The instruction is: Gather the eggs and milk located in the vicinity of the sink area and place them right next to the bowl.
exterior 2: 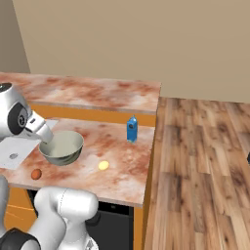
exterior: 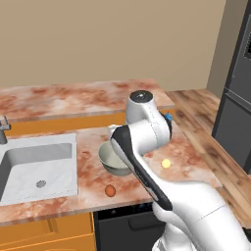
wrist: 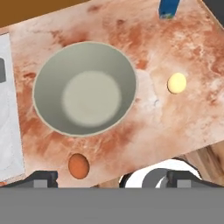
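The pale grey-green bowl (wrist: 85,89) (exterior: 113,159) (exterior 2: 62,146) stands on the marbled counter right of the sink (exterior: 39,169) (wrist: 6,109). A reddish-brown egg (wrist: 78,166) (exterior: 111,190) (exterior 2: 36,174) lies close to the bowl's front rim. A pale yellow egg (wrist: 176,83) (exterior: 166,163) (exterior 2: 103,165) lies a little to the bowl's right. The blue milk carton (exterior 2: 132,129) (wrist: 168,8) (exterior: 168,117) stands upright farther back and to the right. My gripper (wrist: 113,179) hangs above the counter's front edge, open, with nothing between its wide-set fingertips (wrist: 43,177).
A grey faucet (exterior: 4,128) stands at the sink's back left. A raised counter ledge (exterior 2: 88,93) runs behind the worktop. Wooden floor (exterior 2: 205,161) lies to the right, with a dark tall appliance (exterior: 235,112) beyond it. My own arm (exterior: 142,147) hides part of the bowl in the left base view.
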You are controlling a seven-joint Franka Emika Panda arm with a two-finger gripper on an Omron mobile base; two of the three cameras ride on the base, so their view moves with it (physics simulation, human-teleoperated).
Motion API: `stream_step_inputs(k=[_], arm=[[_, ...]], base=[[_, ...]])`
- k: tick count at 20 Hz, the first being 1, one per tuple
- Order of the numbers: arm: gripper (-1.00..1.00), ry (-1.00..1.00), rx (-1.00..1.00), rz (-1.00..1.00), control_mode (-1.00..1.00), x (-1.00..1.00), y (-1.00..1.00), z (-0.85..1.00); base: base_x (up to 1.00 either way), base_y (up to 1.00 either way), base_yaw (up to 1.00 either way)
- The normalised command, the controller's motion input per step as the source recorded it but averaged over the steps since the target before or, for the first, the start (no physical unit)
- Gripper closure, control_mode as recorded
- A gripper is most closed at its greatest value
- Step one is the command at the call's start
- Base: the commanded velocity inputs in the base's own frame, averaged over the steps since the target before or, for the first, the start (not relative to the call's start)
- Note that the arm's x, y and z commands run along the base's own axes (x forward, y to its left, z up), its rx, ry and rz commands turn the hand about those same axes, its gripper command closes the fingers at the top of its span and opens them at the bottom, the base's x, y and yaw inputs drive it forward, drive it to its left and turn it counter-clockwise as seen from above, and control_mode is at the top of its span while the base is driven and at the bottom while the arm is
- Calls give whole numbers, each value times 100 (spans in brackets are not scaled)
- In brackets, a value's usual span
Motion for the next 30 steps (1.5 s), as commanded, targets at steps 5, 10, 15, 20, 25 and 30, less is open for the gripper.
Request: stream_step_inputs(k=[5,10,15,20,25,30], arm=[[-100,2,-5,0,-100,-19,52,-40],[-100,18,-4,13,-100,-13,26,-30],[-100,18,0,8,-100,-1,21,-47],[-100,9,0,2,-100,0,40,-31],[-100,0,0,0,-100,2,17,-19],[-100,-1,0,0,-100,21,0,-44]], base=[[0,0,0],[0,0,0],[0,0,0],[0,0,0],[0,0,0],[0,0,0]])
